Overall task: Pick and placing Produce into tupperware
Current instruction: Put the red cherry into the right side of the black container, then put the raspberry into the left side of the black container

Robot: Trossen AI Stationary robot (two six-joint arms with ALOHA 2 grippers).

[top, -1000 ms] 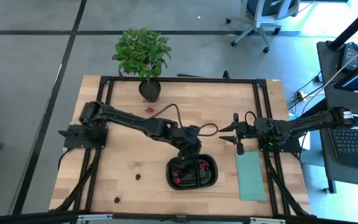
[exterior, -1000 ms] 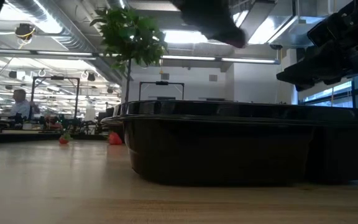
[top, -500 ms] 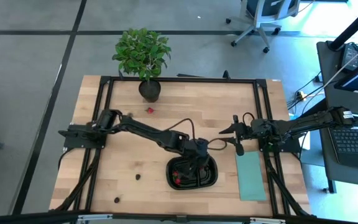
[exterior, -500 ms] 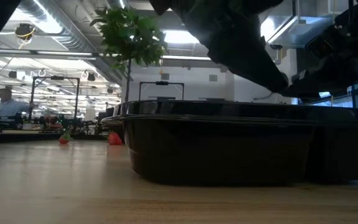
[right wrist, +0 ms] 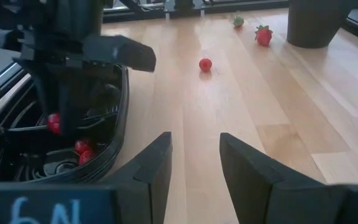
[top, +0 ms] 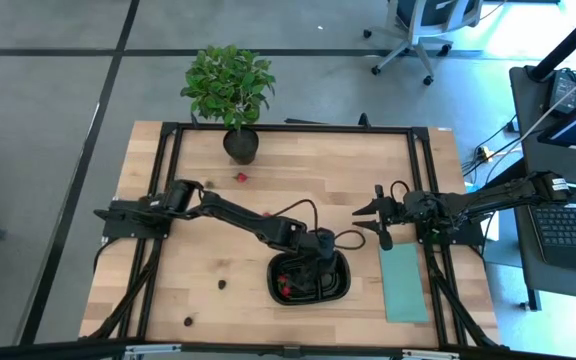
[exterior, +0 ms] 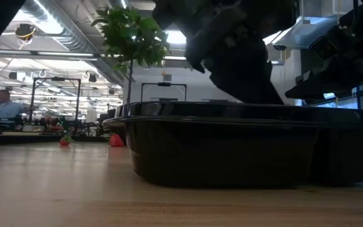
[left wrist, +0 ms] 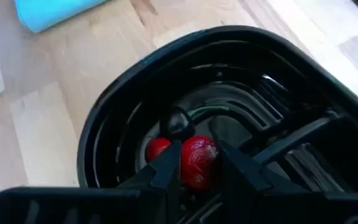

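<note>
The black tupperware (top: 309,278) sits on the table near its near edge, and fills the low view (exterior: 251,145). My left gripper (left wrist: 197,153) reaches down inside it (top: 320,264), shut on a red berry (left wrist: 197,163). Below it on the container floor lie another red berry (left wrist: 157,149) and a dark one (left wrist: 176,122). The right wrist view shows two more red berries (right wrist: 82,151) on that floor. My right gripper (top: 373,215) waits open, right of the tupperware, above the table. My left gripper pinches one red berry (left wrist: 197,163) between its two fingers (left wrist: 166,169), coming from above and pointing down into the tupperware. In the right wrist view the berry (right wrist: 55,122) sits at the fingers' lower ends, above the container floor.
Loose berries lie on the table: a red one (top: 240,177) near the plant pot (top: 240,145), and dark ones (top: 223,284) (top: 188,322) near the near-left corner. A pale teal rectangle (top: 403,283) lies right of the tupperware. A strawberry (right wrist: 263,34) lies near the pot.
My left gripper has moved from above the tupperware's far rim toward the near edge and slightly right, and has come down into the container. The right gripper has sunk a little.
</note>
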